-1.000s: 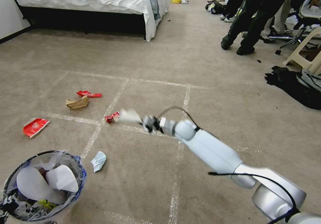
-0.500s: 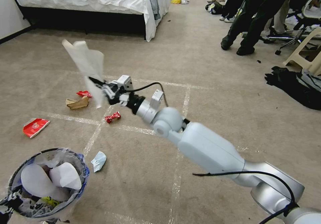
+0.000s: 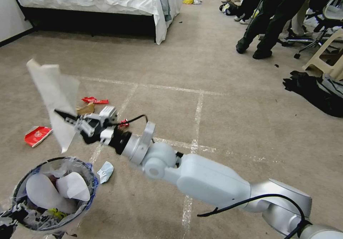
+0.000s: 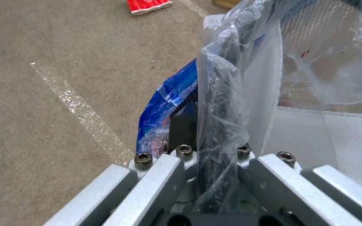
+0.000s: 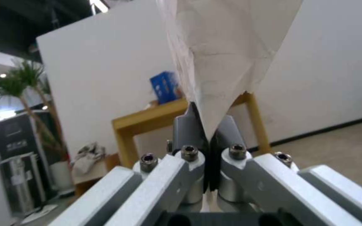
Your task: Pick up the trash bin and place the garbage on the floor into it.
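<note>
Clamped tight on a sheet of white paper (image 3: pixel 53 99), the right gripper (image 3: pixel 63 115) hangs at the left of the head view's frame, above and a little beyond the trash bin (image 3: pixel 53 192); in the right wrist view its two dark fingers (image 5: pixel 185 125) pinch the paper's (image 5: pixel 227 56) lower point between them. The paper stands up tall and creased from the grip, clear of the floor (image 3: pixel 221 117). The trash bin sits at the lower left of the frame, its crinkled clear liner holding white pieces. The left gripper (image 4: pixel 208 147) grips the bin's rim (image 4: pixel 221 103), liner plastic bunched between its closed fingers. On the carpet around the bin lie a blue mask (image 3: pixel 105 171) just beside it, a red and white packet (image 3: pixel 37 135) at the left edge, a brown paper scrap (image 3: pixel 85 109) and a red wrapper (image 3: pixel 94 100) farther up. A white bed (image 3: pixel 107 1) fills the upper left, dark clothing (image 3: pixel 318 92) lies at the right edge.
</note>
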`<state>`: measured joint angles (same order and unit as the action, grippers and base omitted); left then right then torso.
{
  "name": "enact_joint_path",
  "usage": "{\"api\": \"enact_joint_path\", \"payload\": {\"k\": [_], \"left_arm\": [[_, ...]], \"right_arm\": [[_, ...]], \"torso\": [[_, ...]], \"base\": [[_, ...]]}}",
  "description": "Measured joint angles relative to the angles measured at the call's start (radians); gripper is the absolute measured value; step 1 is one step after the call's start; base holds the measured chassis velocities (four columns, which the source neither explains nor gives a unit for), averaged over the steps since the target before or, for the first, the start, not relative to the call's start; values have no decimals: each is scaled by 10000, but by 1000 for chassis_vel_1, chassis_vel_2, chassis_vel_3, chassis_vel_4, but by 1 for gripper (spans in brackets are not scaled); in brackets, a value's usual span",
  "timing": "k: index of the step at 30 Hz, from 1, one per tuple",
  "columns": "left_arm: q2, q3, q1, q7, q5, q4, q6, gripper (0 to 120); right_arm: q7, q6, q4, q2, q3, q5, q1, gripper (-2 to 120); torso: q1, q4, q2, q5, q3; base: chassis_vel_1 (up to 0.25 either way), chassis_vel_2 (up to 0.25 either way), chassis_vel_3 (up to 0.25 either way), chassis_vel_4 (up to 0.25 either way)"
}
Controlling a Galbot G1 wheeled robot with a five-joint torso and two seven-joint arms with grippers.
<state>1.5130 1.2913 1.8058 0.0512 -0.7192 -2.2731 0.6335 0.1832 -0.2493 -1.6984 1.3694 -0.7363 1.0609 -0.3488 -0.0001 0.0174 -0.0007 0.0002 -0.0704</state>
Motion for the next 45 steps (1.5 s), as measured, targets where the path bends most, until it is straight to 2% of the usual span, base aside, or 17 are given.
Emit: {"api": "enact_joint_path", "payload": {"k": [8,12,21,36,45], "left_arm": [[14,40,25,3,-22,-48,1,1],[56,31,47,5,-33,-130,1,1],[184,-174,82,57,-30,-430,86,1],[180,-156,169,69,-117,-523,93,1],[115,-121,203,77,-211,-534,93,1]], "right_arm": [[-44,92,33,-75,-785,-271,-141,0],[0,4,558,-45,-1173,-588,-143,0],[114,-253,1915,542,-1686,-974,-204,0],[119,-538,2839,1209,-2444,-1423,-45,0],[151,-729,3209,1293,-2660,-1849,-22,0]], "torso": [[0,2,0,1,0],[0,2,0,1,0],[0,2,0,1,0],[0,1,1,0,-1],[0,2,0,0,-2]], "base": [[0,0,0,0],[0,0,0,0],[0,0,0,0],[0,0,0,0],[0,0,0,0]]}}
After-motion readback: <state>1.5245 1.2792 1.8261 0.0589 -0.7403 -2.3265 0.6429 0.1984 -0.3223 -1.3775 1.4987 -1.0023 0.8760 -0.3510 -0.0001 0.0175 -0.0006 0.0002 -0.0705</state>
